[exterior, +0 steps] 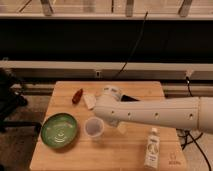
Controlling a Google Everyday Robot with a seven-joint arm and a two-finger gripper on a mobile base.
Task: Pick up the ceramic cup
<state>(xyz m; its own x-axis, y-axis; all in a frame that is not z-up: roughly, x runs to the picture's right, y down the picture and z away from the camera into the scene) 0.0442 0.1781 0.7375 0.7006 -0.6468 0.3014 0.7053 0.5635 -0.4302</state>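
The ceramic cup (pixel 94 127) is a small pale greyish-white handleless cup. It stands upright on the wooden table (pixel 125 150), just right of the green bowl (pixel 60 131). My white arm reaches in from the right. Its end, with the gripper (pixel 101 116), sits just right of and slightly behind the cup, close to its rim. The arm's end hides the gripper's tips. I cannot tell whether the gripper touches the cup.
A white packet (pixel 90 101), a red object (pixel 77 95) and a dark object (pixel 131 98) lie at the table's back. A tall white bottle with a green label (pixel 151 147) lies at the front right. A dark chair (pixel 10 97) stands left.
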